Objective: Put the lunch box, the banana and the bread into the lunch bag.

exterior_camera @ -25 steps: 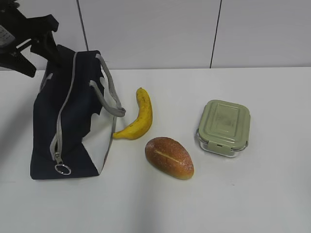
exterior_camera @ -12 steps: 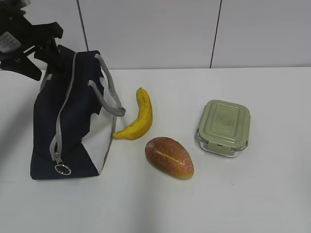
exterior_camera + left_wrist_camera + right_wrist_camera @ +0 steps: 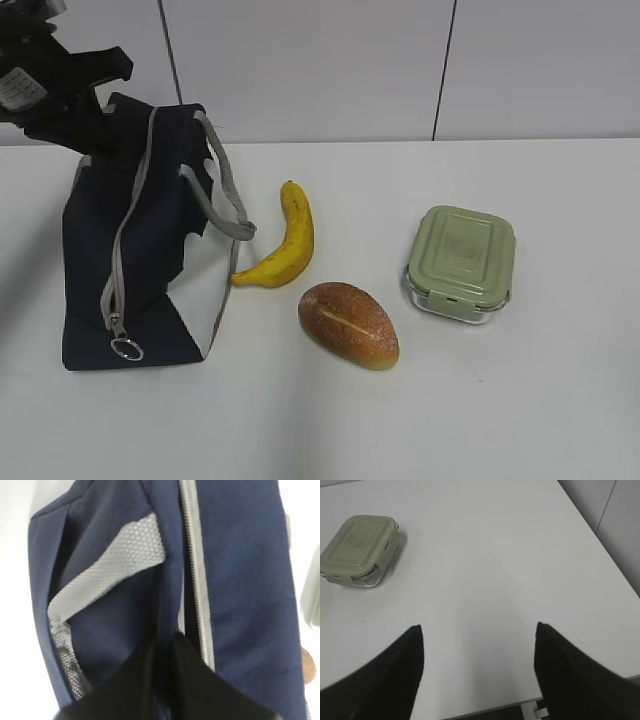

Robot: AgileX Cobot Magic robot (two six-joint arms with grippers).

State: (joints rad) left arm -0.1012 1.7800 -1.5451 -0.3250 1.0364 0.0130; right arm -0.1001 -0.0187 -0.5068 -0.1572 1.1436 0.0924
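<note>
The navy lunch bag point(image 3: 150, 250) stands at the left of the table, its grey zipper point(image 3: 130, 230) running along the top to a ring pull point(image 3: 126, 349) at the near end. My left gripper point(image 3: 85, 125) sits at the bag's far top end. In the left wrist view its fingers point(image 3: 167, 645) are pressed together on navy fabric point(image 3: 240, 580) beside the zipper. The banana point(image 3: 285, 240), the bread point(image 3: 348, 324) and the green-lidded lunch box point(image 3: 461, 262) lie on the table to the right of the bag. My right gripper point(image 3: 477, 627) is open and empty above the table, with the lunch box point(image 3: 359, 550) far off.
The bag's grey strap handle point(image 3: 225, 195) hangs toward the banana. A white wall stands behind the table. The table's right edge point(image 3: 600, 545) shows in the right wrist view.
My left gripper has moved right and down onto the bag's far top end. The bag's top has shifted slightly with it. Banana, bread and lunch box have not moved.
</note>
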